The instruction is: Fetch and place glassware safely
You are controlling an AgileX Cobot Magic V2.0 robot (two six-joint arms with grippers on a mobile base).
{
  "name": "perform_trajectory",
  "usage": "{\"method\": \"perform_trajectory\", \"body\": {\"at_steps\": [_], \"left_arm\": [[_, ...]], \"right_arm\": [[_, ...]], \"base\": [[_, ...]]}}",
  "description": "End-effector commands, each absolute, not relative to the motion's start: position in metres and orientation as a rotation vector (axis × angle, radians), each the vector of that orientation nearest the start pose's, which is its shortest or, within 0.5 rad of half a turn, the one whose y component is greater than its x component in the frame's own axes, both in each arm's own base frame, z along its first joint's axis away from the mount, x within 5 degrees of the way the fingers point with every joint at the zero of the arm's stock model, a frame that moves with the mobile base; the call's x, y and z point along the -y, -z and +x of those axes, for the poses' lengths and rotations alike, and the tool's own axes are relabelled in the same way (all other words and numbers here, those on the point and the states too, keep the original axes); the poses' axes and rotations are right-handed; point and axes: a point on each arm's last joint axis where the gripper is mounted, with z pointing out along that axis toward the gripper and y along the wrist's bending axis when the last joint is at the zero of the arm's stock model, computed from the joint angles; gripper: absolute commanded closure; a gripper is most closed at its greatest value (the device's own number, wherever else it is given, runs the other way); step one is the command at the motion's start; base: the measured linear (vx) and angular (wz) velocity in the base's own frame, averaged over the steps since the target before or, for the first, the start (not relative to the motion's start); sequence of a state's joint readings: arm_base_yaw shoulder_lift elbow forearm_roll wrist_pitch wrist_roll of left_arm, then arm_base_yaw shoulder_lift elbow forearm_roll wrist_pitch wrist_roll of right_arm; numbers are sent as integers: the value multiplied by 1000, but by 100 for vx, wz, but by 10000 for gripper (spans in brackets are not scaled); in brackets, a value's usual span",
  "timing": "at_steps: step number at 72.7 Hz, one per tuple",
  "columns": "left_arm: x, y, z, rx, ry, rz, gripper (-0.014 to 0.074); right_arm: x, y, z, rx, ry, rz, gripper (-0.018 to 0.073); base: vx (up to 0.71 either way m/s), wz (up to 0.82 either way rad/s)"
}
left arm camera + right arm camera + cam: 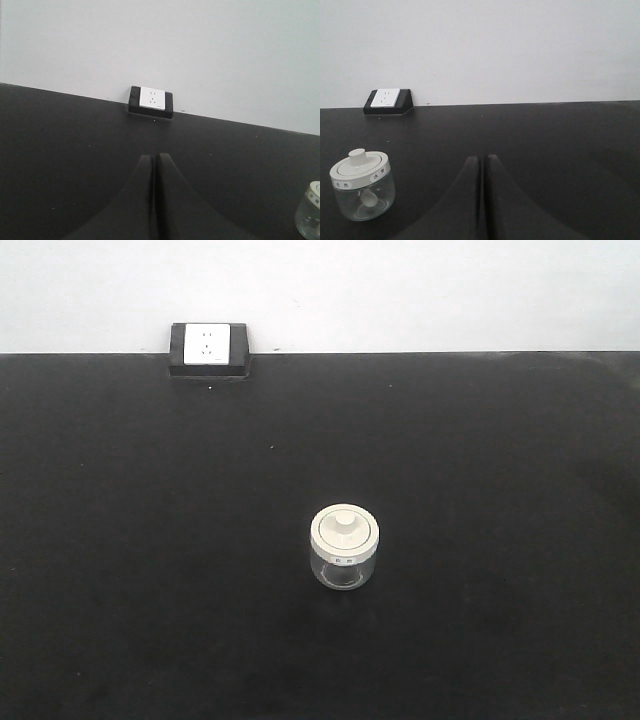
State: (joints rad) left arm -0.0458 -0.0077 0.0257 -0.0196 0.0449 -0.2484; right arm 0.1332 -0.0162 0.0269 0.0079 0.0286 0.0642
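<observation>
Black table (150, 540) carries a wall-edge socket block (209, 350), glass jar (344, 548) upright well in front of it, lid on; my left end effector (154, 167) and right end effector (483, 167) both closed, holding nothing, apart from the jar.

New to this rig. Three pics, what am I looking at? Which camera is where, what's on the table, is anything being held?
It is a two-armed robot. The front view looks down on a black table; the other two cameras sit on the wrists, each looking out over its own fingers.

On the table stands one small clear glass jar with a cream-white knobbed lid, upright. At the back edge, against the wall, sits a white power socket in a black housing.

The dark wedge low in each wrist view is that arm's closed fingers: left gripper, right gripper. Both are shut and empty. The jar stands apart from both, untouched.
</observation>
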Motion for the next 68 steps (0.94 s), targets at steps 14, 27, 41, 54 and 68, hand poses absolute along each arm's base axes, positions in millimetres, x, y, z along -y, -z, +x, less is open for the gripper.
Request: {"method": "perform_trajectory", "body": {"at_steps": [14,27,41,54,68], "left_arm": [[2,-199,56,-1478,257,-173,603],[2,-199,56,-1478,257,-173,603],[2,-199,56,-1478,257,-173,603],[2,-199,56,-1478,257,-173,603],[2,-199,56,-1478,257,-173,603]], "right_arm": [[-8,-203,56,-1460,-161,-54,567],[-8,-203,56,-1460,-161,-54,567],[-8,-203,56,-1460,-161,-54,567],[-8,-203,56,-1460,-161,-54,567],[-8,-203,56,-1460,-161,-54,567]], "base": [[0,0],[0,0],[0,0],[0,0],[0,0]]}}
